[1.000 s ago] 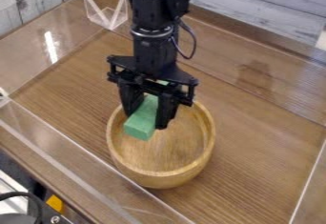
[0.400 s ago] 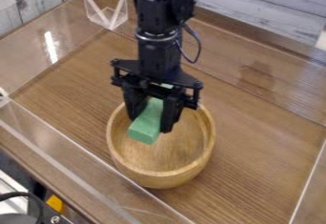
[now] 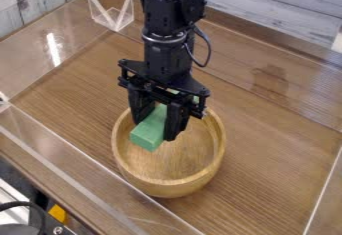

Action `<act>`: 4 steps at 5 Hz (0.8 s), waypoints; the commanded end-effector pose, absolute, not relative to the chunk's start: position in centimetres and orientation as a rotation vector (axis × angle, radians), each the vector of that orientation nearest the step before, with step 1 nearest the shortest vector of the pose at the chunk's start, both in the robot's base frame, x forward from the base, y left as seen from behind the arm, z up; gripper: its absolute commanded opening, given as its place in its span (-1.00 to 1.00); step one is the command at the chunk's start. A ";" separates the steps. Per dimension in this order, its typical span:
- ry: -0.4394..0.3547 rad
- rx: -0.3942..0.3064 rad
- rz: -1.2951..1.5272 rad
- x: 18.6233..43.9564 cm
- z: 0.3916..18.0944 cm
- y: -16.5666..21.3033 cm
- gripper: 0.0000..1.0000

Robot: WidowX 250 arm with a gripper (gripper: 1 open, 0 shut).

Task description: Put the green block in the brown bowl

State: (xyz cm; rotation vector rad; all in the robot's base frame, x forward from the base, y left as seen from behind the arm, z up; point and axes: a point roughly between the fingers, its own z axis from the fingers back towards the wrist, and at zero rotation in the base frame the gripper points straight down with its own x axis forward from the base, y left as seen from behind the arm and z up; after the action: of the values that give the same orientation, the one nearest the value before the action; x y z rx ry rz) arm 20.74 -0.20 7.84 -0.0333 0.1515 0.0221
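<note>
On the wooden table (image 3: 274, 89), brown bowl (image 3: 170, 176) sits under green block (image 3: 152, 129) held by gripper.

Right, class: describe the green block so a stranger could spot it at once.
Find the wooden bowl at the table's near edge. Over it, the black gripper holds the green block tilted between its fingers. It is the only bright green thing there.

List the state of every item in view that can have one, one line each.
green block: tilted, middle between the end effector's fingers, lower end above the bowl.
brown bowl: upright on the table, holding nothing.
end effector: pointing down over the bowl, fingers on either side of the block.
</note>
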 end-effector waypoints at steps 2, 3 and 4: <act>0.120 -0.024 0.019 21.0 8.7 0.3 -1.00; 0.125 -0.021 0.024 20.9 9.1 -0.2 -1.00; 0.129 -0.016 0.005 20.8 8.4 -0.2 -1.00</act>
State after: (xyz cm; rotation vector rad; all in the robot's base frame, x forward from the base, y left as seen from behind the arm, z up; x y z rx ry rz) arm 20.42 -0.14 7.81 -0.0187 0.1640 0.0136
